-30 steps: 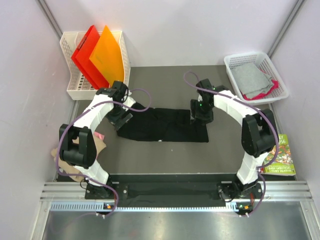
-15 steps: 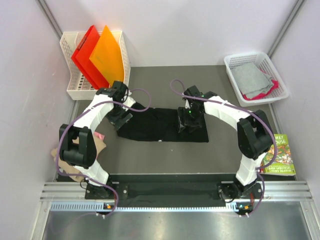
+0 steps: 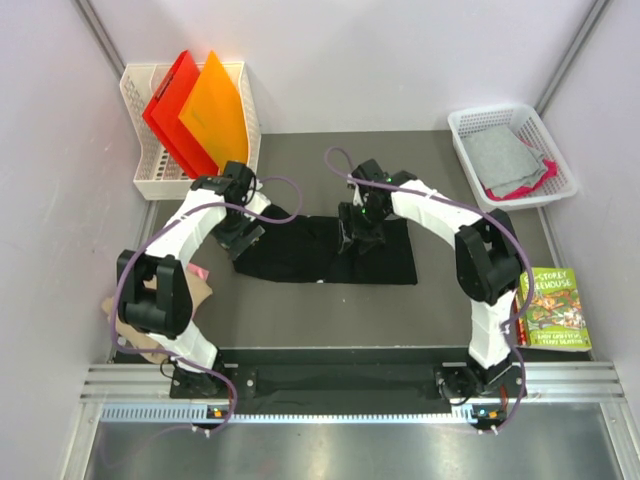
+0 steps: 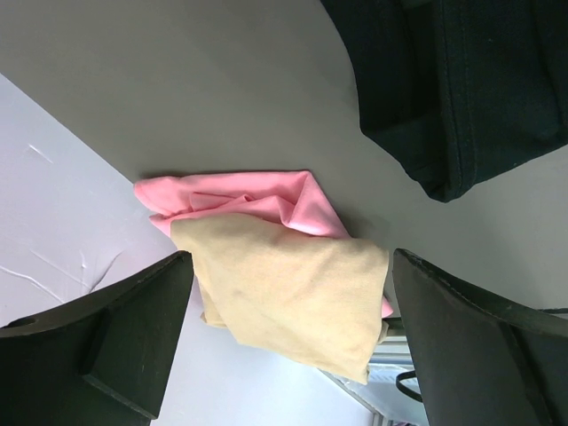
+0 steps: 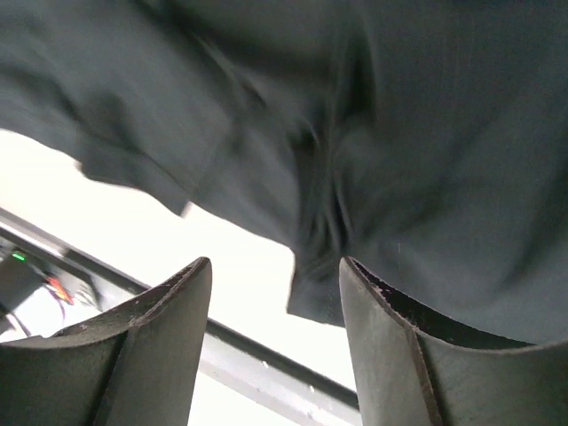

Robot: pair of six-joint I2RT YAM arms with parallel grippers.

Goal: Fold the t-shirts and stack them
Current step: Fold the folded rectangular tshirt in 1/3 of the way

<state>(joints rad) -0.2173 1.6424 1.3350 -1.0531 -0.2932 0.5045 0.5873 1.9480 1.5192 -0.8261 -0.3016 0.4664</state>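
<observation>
A black t-shirt (image 3: pixel 310 250) lies folded lengthwise across the middle of the table. My left gripper (image 3: pixel 240 236) hovers at its left end, open and empty. In the left wrist view that gripper (image 4: pixel 291 257) looks down on a tan shirt (image 4: pixel 284 288) lying over a pink shirt (image 4: pixel 257 200), with the black shirt's corner (image 4: pixel 461 89) at the upper right. My right gripper (image 3: pixel 360 230) is over the middle-right of the black shirt. In the right wrist view it (image 5: pixel 273 266) is open, with the black cloth (image 5: pixel 382 160) close in front and nothing pinched.
A white rack (image 3: pixel 150 175) with red and orange folders stands at the back left. A white basket (image 3: pixel 465 125) with grey and pink cloth is at the back right. A picture book (image 3: pixel 552 310) lies at the right edge. Tan and pink shirts (image 3: pixel 200 285) lie by the left arm.
My right gripper has moved left, from the shirt's right end to over its middle. The left arm and the shirt have not visibly moved.
</observation>
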